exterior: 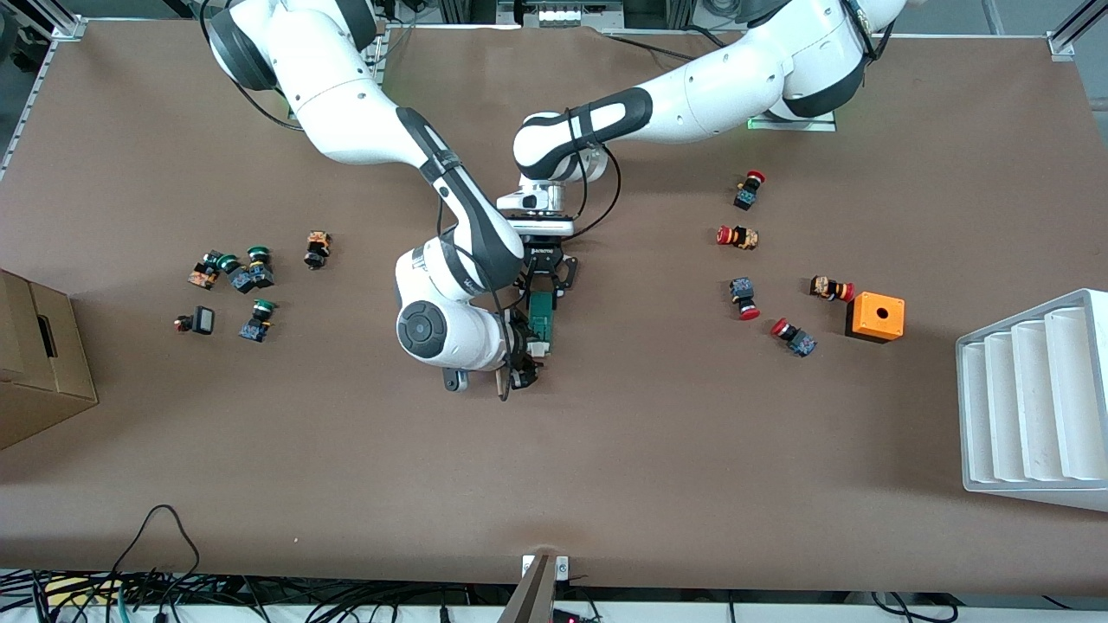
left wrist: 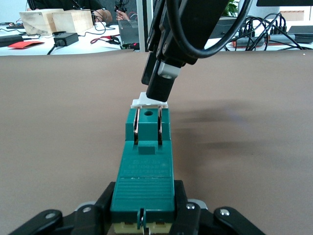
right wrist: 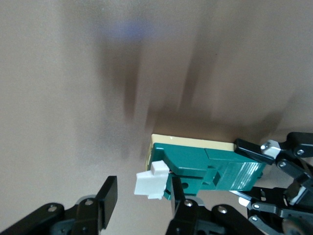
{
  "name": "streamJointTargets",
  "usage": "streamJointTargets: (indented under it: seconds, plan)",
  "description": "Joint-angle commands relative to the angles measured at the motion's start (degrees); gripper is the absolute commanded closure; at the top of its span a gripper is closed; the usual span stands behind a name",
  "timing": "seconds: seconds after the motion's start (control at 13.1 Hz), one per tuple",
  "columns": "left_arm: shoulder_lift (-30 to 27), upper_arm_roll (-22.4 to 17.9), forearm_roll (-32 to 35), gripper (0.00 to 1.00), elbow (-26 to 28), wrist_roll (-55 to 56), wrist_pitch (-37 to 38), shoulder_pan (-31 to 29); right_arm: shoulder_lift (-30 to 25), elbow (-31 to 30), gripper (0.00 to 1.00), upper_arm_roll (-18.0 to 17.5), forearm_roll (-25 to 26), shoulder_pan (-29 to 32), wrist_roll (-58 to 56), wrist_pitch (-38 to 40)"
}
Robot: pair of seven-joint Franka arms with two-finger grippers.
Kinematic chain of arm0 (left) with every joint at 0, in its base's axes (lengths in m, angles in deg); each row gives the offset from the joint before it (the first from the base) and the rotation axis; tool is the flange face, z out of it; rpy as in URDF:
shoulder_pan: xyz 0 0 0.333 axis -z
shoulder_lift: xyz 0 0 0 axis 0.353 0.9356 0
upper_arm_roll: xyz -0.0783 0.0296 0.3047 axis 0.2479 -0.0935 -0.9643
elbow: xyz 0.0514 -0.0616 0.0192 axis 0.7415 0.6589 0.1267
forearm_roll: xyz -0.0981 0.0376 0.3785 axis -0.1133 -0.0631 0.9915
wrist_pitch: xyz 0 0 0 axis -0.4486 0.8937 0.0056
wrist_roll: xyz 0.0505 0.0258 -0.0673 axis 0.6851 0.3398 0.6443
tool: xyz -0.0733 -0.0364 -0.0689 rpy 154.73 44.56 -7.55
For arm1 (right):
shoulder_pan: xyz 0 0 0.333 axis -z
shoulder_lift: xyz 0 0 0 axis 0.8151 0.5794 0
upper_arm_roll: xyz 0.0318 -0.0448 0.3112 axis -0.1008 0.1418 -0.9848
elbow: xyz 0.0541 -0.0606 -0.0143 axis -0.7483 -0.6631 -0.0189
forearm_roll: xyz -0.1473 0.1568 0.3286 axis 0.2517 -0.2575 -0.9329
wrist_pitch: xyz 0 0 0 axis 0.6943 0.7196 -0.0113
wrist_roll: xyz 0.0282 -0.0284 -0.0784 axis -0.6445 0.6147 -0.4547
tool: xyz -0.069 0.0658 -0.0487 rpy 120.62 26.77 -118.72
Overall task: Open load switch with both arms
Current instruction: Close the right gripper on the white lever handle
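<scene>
The load switch (exterior: pixel 542 318) is a slim dark-green block with a white end piece (exterior: pixel 538 350), held level over the middle of the table. My left gripper (exterior: pixel 544 279) is shut on its green end; in the left wrist view the block (left wrist: pixel 145 152) runs out from between the jaws of the left gripper (left wrist: pixel 143 208). My right gripper (exterior: pixel 525 363) stands open around the white end. In the right wrist view the white end piece (right wrist: pixel 151 183) sits between the fingers of the right gripper (right wrist: pixel 143 198). One finger (right wrist: pixel 108 198) stands clear of it. The other finger (right wrist: pixel 177 201) is close against the green body.
Several red-capped push buttons (exterior: pixel 738 236) and an orange cube (exterior: pixel 876 317) lie toward the left arm's end, with a white ribbed rack (exterior: pixel 1034 407) at that table edge. Green-capped buttons (exterior: pixel 247 272) and a cardboard box (exterior: pixel 39 368) lie toward the right arm's end.
</scene>
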Motion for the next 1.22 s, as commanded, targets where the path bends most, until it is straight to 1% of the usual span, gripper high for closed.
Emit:
streamJointTargets:
  seconds: [0.0,0.23,0.61,0.76,0.84,0.92,1.07,1.15]
  plan:
    - [2.1,-1.5,1.6,0.72,-3.0,0.2,-3.5,0.9,1.8,2.5,0.48,0.4,-1.2,-0.4,1.3,0.9]
    - [2.3,-1.5,1.5,0.72,-3.0,0.2,-3.5,0.9,3.7,5.3,0.48,0.8,-1.2,-0.7,2.1,1.2]
    - [2.4,-1.5,1.4,0.72,-3.1,-0.2,-3.6,1.1,4.0,5.4,0.48,0.8,-1.2,-0.8,3.3,2.9]
    - [2.3,-1.5,1.4,0.72,-4.2,-0.3,-3.6,1.1,4.0,5.4,0.52,0.6,-1.2,-0.7,4.7,3.3]
    - [2.4,-1.5,1.4,0.72,-5.0,-0.3,-3.6,1.2,4.0,5.4,0.52,0.5,-1.2,-0.7,5.2,3.4]
    - [2.4,-1.4,1.4,0.72,-5.1,-0.3,-3.6,1.3,4.0,5.3,0.55,0.4,-1.2,-0.6,5.4,3.9]
    - [2.3,-1.4,1.4,0.72,-5.2,-0.3,-3.6,1.3,4.1,5.3,0.57,0.1,-1.2,-0.6,6.3,3.7]
    - [2.3,-1.4,1.4,0.72,-5.2,-0.3,-3.6,1.3,4.2,5.3,0.59,0.1,-1.2,-0.7,6.6,3.8]
